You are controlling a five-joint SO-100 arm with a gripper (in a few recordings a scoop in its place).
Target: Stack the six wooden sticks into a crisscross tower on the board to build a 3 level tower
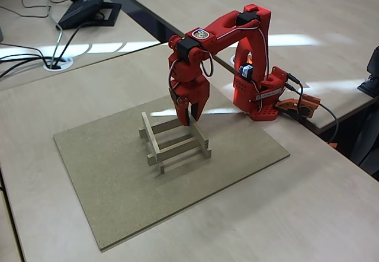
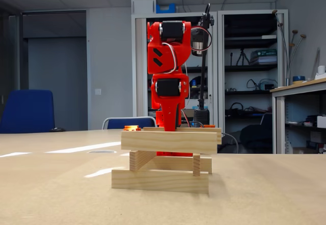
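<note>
Wooden sticks [image 1: 175, 141] stand crisscrossed as a tower [image 2: 168, 159] in the middle of the board [image 1: 106, 173], directly beneath the red gripper [image 1: 190, 118], whose fingers [image 1: 185, 111] point down over the tower's far right corner, at the end of the uppermost stick on that side [image 1: 197, 129]; whether they are parted or clamped on it cannot be told. In both fixed views the lattice rises three layers. The brown board lies on a pale tabletop [image 1: 308, 203] (a desk phone [image 1: 89, 4] sits behind), with blue chairs [image 2: 28, 111] and shelving [image 2: 252, 77] lining the room.
</note>
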